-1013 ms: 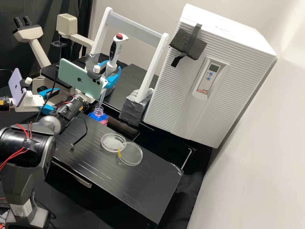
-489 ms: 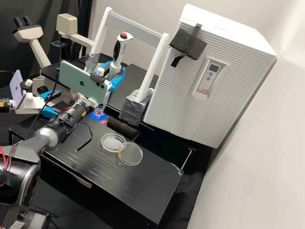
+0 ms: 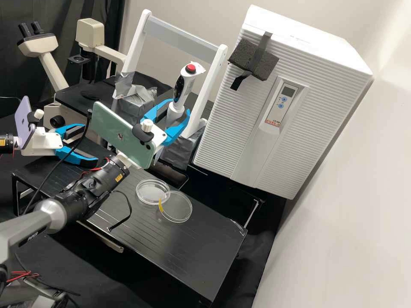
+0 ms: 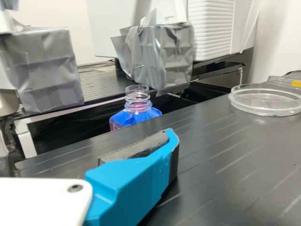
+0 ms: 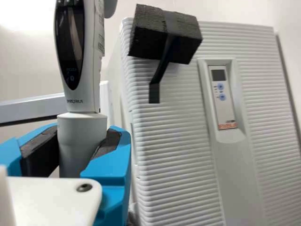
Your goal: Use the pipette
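Right pincer (image 3: 169,120) is clamped on the pipette (image 3: 182,87), near-upright, tip down over the desk (image 3: 192,252); dishes (image 3: 152,191) sit just below, toward the front; left pincer (image 3: 79,143), fingers apart and empty, is farther off.

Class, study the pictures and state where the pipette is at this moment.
In the high view the pipette stands nearly upright, clamped in the right end effector, beside the white frame's post, picture-left of the ribbed white cabinet.

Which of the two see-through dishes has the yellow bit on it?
The petri dish farther from the blue bottle; the other dish has no yellow.
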`<act>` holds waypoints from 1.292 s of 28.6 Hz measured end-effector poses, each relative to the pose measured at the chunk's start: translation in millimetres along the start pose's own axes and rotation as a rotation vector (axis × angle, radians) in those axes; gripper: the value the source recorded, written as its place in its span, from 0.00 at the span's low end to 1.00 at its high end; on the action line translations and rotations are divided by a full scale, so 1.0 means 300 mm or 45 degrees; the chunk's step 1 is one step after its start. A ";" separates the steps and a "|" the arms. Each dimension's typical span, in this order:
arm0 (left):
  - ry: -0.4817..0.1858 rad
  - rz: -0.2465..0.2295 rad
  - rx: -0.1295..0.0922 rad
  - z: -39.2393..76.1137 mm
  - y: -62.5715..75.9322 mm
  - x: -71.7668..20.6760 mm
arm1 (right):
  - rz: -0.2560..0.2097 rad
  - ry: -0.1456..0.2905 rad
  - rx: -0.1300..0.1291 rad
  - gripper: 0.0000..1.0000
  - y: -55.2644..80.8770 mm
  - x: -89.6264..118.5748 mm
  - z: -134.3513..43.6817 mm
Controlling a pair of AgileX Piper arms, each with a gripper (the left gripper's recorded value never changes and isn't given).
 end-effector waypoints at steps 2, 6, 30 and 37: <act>-0.007 -0.001 0.001 0.006 -0.001 0.000 | -0.007 -0.006 -0.012 0.00 0.005 -0.011 0.007; -0.012 -0.002 0.001 0.010 -0.002 0.000 | -0.048 -0.018 -0.073 0.00 0.008 -0.034 0.019; -0.260 0.034 -0.084 0.075 0.038 -0.059 | -0.067 -0.033 -0.086 0.00 0.019 -0.084 0.023; -0.226 0.070 -0.081 0.049 0.065 -0.067 | -0.115 0.007 -0.032 0.00 0.003 -0.069 -0.019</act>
